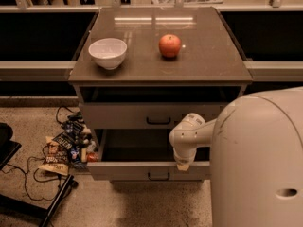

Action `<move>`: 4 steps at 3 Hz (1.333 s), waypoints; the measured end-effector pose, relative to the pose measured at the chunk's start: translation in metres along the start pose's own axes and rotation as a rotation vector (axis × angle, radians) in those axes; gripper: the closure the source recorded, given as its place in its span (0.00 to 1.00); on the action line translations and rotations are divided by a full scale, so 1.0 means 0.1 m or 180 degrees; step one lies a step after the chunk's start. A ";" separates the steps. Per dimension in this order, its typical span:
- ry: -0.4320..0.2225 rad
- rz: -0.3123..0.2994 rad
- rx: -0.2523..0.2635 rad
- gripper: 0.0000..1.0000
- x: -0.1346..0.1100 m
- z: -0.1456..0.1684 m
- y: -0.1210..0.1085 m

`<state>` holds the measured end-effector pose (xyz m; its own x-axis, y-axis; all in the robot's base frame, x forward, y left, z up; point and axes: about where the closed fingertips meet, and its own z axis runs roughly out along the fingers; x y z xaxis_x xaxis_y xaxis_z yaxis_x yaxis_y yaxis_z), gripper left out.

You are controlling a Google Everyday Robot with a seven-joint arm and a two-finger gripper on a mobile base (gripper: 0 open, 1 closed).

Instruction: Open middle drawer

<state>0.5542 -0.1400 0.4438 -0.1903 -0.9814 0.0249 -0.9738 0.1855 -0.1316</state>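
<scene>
Grey-beige middle drawer (128, 170) stands pulled out, pincer (182, 165) at its front rim.
</scene>
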 end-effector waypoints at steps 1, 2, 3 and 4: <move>0.0000 0.0000 0.0000 0.00 0.00 0.00 0.00; 0.0000 0.0001 -0.0002 0.00 0.00 0.00 0.00; -0.0052 0.0223 -0.0233 0.27 0.10 0.15 0.31; -0.0051 0.0292 -0.0435 0.50 0.11 0.17 0.66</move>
<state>0.4895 -0.1392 0.4187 -0.2782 -0.9605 0.0030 -0.9605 0.2782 0.0036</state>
